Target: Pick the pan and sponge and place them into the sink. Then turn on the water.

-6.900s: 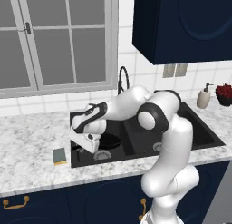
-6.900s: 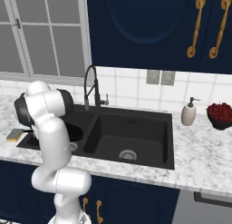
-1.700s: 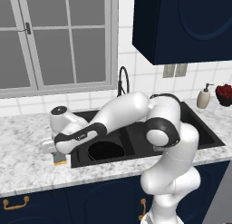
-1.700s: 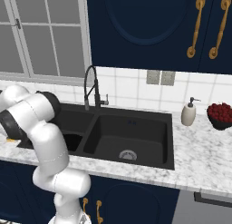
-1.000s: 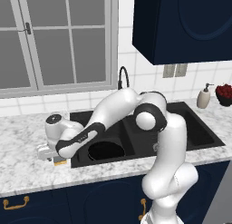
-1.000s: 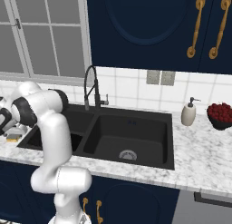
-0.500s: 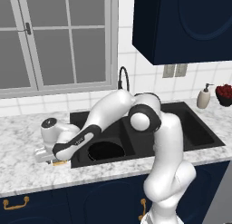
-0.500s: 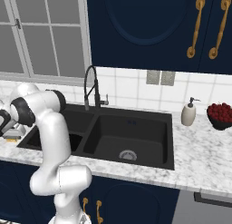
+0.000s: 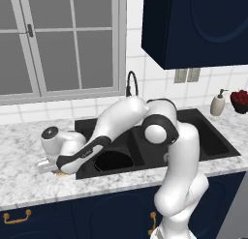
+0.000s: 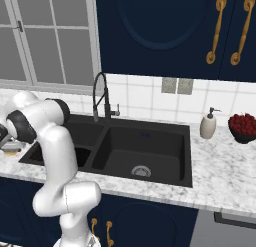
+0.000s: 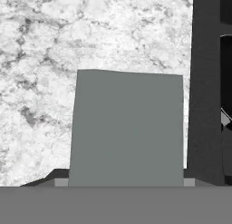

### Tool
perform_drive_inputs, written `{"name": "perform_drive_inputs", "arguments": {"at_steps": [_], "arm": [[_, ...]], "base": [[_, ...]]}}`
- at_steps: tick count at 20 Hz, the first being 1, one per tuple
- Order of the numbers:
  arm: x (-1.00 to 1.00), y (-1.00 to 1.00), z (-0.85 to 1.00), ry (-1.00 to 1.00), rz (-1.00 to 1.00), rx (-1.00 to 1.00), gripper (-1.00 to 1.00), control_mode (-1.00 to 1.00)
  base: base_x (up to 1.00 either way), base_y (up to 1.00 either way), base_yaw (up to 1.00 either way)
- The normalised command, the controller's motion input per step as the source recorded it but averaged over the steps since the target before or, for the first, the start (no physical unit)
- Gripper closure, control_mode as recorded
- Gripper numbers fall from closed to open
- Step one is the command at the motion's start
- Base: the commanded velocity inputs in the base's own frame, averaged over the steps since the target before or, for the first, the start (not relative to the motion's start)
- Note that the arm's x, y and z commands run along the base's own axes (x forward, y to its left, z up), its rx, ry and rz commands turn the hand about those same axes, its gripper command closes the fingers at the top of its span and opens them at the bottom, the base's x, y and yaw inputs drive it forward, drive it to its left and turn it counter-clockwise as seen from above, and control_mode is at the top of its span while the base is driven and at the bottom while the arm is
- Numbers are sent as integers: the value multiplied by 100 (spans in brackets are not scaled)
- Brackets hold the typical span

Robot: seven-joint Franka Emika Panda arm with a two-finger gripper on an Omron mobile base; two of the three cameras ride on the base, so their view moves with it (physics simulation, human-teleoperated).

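Grey-blue fills the hand view: the sponge is seen from straight above, lying on the speckled marble counter, its long axis running away from the camera and parallel to the black sink rim just beside it. The gripper's own tips are not made out in that view, so their spread cannot be told from there. In the left base view the gripper is pressed low over the counter at the sink's left edge, and a sliver of yellow, the sponge's lower layer, is glimpsed beneath it. Whether the fingers are spread, closing or already pinching the sponge cannot be told; contact is not shown. The relation that matters is judged plain: the sponge lies between the fingers, so a squeeze across its short width is what is called for. Further off, the pan is seen resting in the left basin of the sink, and no water is seen at the faucet.
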Motion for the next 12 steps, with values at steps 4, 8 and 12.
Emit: {"name": "perform_drive_inputs", "arguments": {"at_steps": [4,8,12], "arm": [[-13,-96,80,-15,0,2,100,-100],[0,-99,80,-3,0,1,100,-100],[0,-100,31,-2,0,4,100,-100]], "base": [[0,0,0],[0,0,0],[0,0,0]]}}
